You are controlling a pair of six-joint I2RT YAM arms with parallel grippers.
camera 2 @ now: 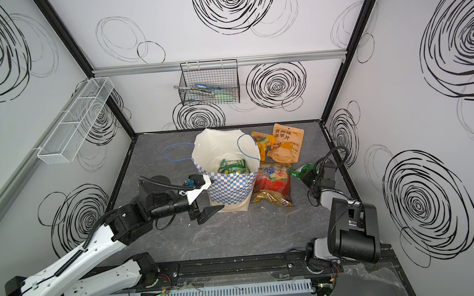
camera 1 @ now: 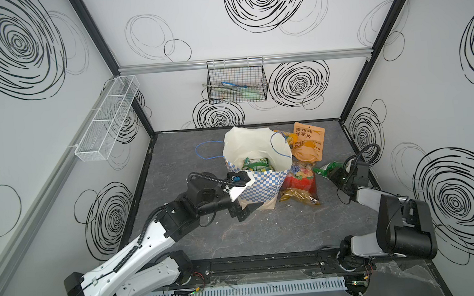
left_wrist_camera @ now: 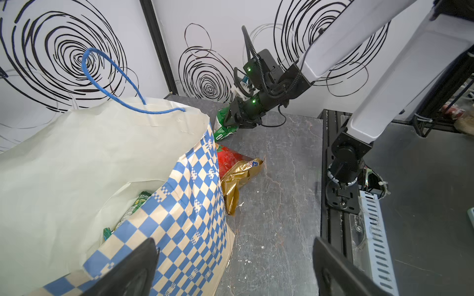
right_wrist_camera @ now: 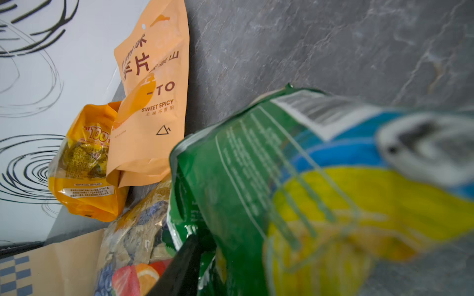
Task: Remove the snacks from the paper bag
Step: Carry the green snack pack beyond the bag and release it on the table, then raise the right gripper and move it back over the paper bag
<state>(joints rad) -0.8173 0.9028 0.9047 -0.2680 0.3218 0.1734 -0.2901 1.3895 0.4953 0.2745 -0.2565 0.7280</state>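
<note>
The paper bag [camera 1: 258,181] [camera 2: 230,186] stands upright mid-table, mouth open, with green packets [camera 1: 255,164] [left_wrist_camera: 136,205] inside. To its right lie snacks: an orange pouch [camera 1: 308,145] [right_wrist_camera: 154,102], a yellow-orange bag [camera 2: 262,142] [right_wrist_camera: 87,166] and a red fruit pouch [camera 1: 300,178] [left_wrist_camera: 228,159] with a gold end [camera 1: 299,197] [left_wrist_camera: 236,179]. My left gripper [camera 1: 246,211] [left_wrist_camera: 234,271] is open and empty at the bag's near lower corner. My right gripper [camera 1: 333,174] [left_wrist_camera: 232,119] is low beside the pile with a green packet [camera 1: 327,168] [right_wrist_camera: 256,179] across its jaws. Only one finger [right_wrist_camera: 184,256] shows.
A black wire basket [camera 1: 237,83] hangs on the back wall and a white mesh shelf [camera 1: 108,120] on the left wall. The bag's blue cord handle [camera 1: 204,151] droops to the left. A black rail [camera 1: 252,263] runs along the table's front edge.
</note>
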